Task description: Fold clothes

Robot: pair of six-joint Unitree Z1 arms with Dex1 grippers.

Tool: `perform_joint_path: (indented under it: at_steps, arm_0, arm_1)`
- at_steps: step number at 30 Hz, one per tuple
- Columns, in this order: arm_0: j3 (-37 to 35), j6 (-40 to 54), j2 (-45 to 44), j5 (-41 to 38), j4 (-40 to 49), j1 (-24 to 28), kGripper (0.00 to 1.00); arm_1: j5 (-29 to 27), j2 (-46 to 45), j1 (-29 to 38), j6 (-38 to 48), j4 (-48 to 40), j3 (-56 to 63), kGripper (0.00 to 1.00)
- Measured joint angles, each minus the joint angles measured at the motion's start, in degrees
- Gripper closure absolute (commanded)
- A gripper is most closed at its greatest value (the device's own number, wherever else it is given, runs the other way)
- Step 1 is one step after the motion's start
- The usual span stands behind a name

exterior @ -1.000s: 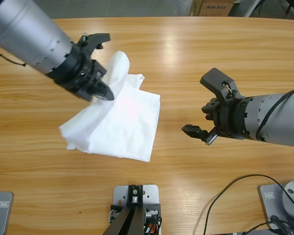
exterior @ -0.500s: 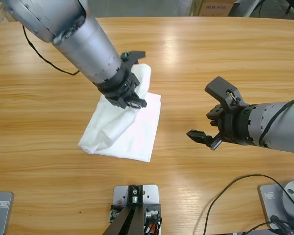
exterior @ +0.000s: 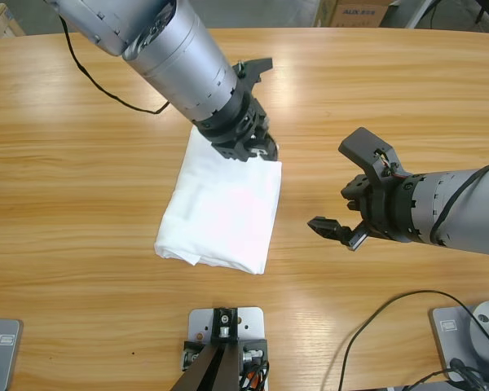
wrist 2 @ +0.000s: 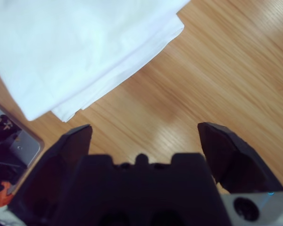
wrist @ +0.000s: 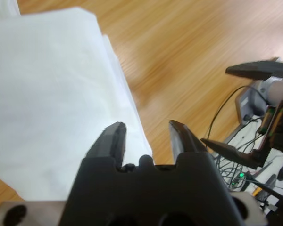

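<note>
The clothes are one white T-shirt [exterior: 224, 208], lying folded into a flat rectangle on the wooden table [exterior: 81, 187]. My left gripper [exterior: 265, 151] hovers over the shirt's far right corner. In the left wrist view the left gripper [wrist: 147, 129] is open by a narrow gap, with the shirt [wrist: 52, 94] spread under it and its edge running between the jaws. My right gripper [exterior: 327, 184] hovers wide open over bare wood to the right of the shirt. The right wrist view shows the right gripper [wrist 2: 144, 129] empty, with the layered edge of the shirt [wrist 2: 80, 42] beyond it.
A black cable [exterior: 106, 81] trails from the left arm across the table's far left. More cables [exterior: 383, 326] loop off the front right edge. A cardboard box [exterior: 354, 10] stands behind the table. The right gripper's jaws [wrist: 259, 70] show in the left wrist view.
The left arm swept right across the shirt, carrying a raised flap over. The shirt now lies flatter and narrower, shifted right. The right gripper has barely moved.
</note>
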Motion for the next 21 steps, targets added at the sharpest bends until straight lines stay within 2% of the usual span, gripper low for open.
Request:
perform_joint_path:
  at_steps: [1, 2, 3, 5, 8, 12, 13, 14, 16, 17, 21]
  arm_0:
    - [-0.02, -0.19, -0.01, 0.00, -0.19, 0.07, 0.108]
    - [-0.02, -0.28, -0.04, 0.00, -0.30, 0.24, 0.173]
    - [0.06, -0.30, -0.19, 0.02, -0.37, 0.60, 0.227]
    - [1.37, 0.18, -1.55, 0.14, -0.44, 2.16, 0.268]
    - [9.88, 6.86, -7.40, 0.30, -0.64, 6.11, 0.273]
    - [26.14, 23.48, -18.74, 1.69, -0.71, 11.34, 0.456]
    - [28.92, 27.32, -21.14, 1.93, -0.70, 11.56, 0.545]
    - [30.93, 30.45, -22.98, 2.09, -0.70, 11.33, 0.590]
    - [32.92, 34.92, -24.56, 2.54, -0.70, 9.63, 0.883]
    - [33.23, 36.46, -24.60, 2.90, -0.71, 8.38, 0.995]
    - [33.28, 41.87, -23.29, 3.79, -0.95, 3.28, 1.000]
  arm_1:
    - [0.00, 0.00, 0.00, 0.00, 0.00, 0.00, 0.312]
    - [0.00, 0.00, 0.00, 0.00, 0.00, 0.00, 0.523]
    - [0.00, 0.00, 0.00, 0.00, 0.00, 0.00, 0.665]
    - [0.00, 0.00, 0.00, 0.00, 0.02, 0.00, 1.000]
    - [-0.28, 0.00, 0.00, -1.45, 3.11, -1.78, 1.000]
    - [-1.16, 0.01, 0.03, -6.51, 10.66, -9.68, 1.000]
    - [-1.18, 0.11, 0.01, -7.39, 11.76, -11.47, 1.000]
    - [-1.07, 0.41, -0.04, -8.41, 12.62, -13.35, 1.000]
    - [0.42, 1.66, -0.66, -10.41, 14.88, -17.53, 1.000]
    - [1.78, 2.89, -1.49, -11.56, 16.53, -20.05, 1.000]
    - [8.15, 8.97, -7.27, -17.43, 24.84, -30.85, 1.000]
